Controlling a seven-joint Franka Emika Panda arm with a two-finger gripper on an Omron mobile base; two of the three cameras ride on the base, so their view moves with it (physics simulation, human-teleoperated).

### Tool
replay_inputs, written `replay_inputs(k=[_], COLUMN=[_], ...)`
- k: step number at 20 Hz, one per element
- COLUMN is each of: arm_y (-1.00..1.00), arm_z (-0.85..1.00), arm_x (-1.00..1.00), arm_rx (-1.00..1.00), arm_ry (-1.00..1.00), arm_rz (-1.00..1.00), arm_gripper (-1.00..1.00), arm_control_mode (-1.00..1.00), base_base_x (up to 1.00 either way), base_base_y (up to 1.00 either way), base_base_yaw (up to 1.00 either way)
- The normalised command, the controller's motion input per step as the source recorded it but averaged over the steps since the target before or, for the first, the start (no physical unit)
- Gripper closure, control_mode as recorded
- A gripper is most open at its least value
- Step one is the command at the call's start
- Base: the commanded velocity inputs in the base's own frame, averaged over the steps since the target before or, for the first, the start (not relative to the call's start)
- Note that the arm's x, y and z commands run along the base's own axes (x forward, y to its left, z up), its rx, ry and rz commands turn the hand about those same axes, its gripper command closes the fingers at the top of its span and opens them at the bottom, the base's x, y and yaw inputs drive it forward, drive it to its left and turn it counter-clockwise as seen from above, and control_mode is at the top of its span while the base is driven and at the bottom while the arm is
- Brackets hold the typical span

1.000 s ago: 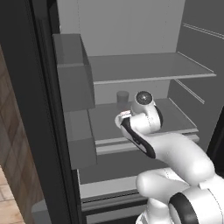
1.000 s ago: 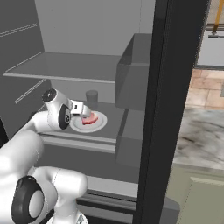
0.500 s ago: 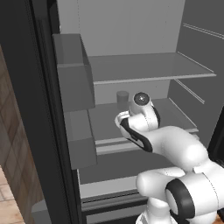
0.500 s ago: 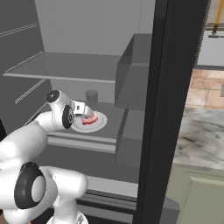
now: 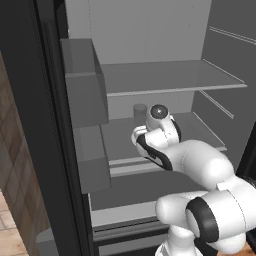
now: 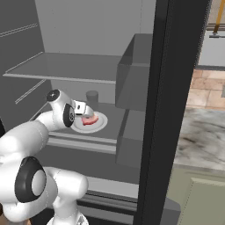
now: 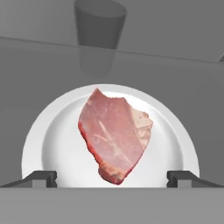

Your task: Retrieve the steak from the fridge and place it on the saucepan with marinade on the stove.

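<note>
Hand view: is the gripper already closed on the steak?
No. The gripper is open, its tips wide apart on either side of the steak, which lies on the white plate.

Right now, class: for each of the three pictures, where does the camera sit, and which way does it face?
Left base view: behind-left, facing the tall black fridge; white arm at right.
Right base view: behind-right, same fridge; arm at left.
Hand view: on the hand, looking down past the open tool.
Right base and hand views share the pink-red raw steak on the round white plate.
</note>
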Motion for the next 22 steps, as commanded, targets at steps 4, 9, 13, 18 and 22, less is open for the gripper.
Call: replay_inputs(k=[4,9,13,18,22], arm_y=[0.0,0.0,0.0,0.0,0.0], arm_z=[-0.04,-0.03,-0.07,-0.14,-0.09], arm_x=[0.06,0.17,0.26,0.25,0.12], arm_rx=[0.01,0.01,0.0,0.0,0.0], arm_ry=[0.0,0.0,0.0,0.02,0.06], arm_rz=[-0.08,-0.05,-0.02,0.0,0.0], arm_gripper=[-1.0,-1.0,-1.0,-1.0,-1.0], arm_control_mode=[-1.0,-1.0,-1.0,-1.0,-1.0], base_base_x=[0.0,0.0,0.0,0.0,0.0], base_base_y=[0.0,0.0,0.0,0.0,0.0], base_base_yaw=[0.0,0.0,0.0,0.0,0.0])
